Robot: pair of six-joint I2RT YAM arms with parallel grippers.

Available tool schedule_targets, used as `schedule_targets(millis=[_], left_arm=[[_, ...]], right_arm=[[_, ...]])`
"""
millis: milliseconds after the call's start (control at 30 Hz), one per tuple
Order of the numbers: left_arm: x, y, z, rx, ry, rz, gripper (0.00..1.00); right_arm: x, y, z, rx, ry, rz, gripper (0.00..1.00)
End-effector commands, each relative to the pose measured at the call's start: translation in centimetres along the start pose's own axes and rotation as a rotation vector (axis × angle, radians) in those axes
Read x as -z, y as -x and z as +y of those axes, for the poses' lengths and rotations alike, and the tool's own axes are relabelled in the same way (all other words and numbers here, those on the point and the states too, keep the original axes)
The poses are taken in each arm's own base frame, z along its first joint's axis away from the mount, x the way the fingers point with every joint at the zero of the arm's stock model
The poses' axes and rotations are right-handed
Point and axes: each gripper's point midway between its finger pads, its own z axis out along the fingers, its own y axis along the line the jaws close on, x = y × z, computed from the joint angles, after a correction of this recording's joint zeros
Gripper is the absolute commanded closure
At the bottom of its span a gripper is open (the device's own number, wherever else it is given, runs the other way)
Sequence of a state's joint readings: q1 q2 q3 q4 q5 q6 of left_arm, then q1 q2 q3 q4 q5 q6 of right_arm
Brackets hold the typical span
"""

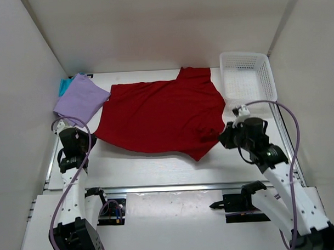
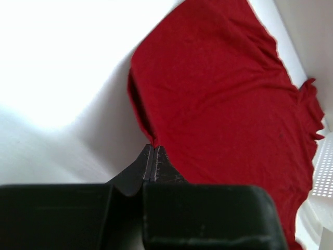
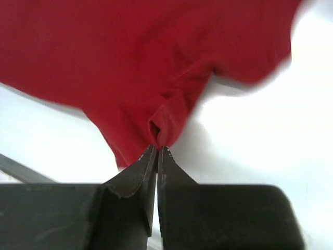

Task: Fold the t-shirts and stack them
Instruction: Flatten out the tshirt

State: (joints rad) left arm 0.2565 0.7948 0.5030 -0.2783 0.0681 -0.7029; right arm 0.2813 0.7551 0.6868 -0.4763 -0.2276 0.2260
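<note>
A deep red t-shirt point(image 1: 161, 114) lies spread across the middle of the table, stretched between my two grippers. My left gripper point(image 1: 92, 137) is shut on its near left corner point(image 2: 151, 139), the cloth pinched at the fingertips. At the shirt's right side, my right gripper point(image 1: 222, 137) is shut on a bunched fold of the red cloth point(image 3: 161, 133). A folded lavender t-shirt point(image 1: 81, 98) rests at the back left on top of a teal t-shirt point(image 1: 63, 86), of which only a corner shows.
A white lattice basket point(image 1: 247, 78) stands at the back right, close to the red shirt's sleeve. White walls close in the table on the left, back and right. A metal rail point(image 1: 174, 186) runs along the near edge.
</note>
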Motion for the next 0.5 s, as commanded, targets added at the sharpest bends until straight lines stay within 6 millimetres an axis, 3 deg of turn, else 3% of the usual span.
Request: schedule_targets(millis=[0, 167, 233, 367, 467], left_arm=[[0.7, -0.9, 1.1, -0.012, 0.001, 0.029, 1.0], [1.5, -1.9, 3.1, -0.059, 0.036, 0.096, 1.0], [1.9, -2.1, 3.2, -0.103, 0.054, 0.115, 1.0], [2.1, -3.1, 2.7, -0.15, 0.061, 0.144, 1.0], [1.7, -3.8, 2.7, -0.114, 0.034, 0.175, 1.0]], right_arm=[[2.7, -3.5, -1.6, -0.155, -0.145, 0.056, 1.0], [6.0, -6.2, 2.2, -0.284, -0.015, 0.135, 1.0], [7.3, -8.0, 2.2, -0.322, -0.043, 0.181, 1.0], [11.1, -7.3, 2.7, -0.376, -0.06, 0.123, 1.0], [9.0, -9.4, 2.8, -0.36, -0.056, 0.207, 1.0]])
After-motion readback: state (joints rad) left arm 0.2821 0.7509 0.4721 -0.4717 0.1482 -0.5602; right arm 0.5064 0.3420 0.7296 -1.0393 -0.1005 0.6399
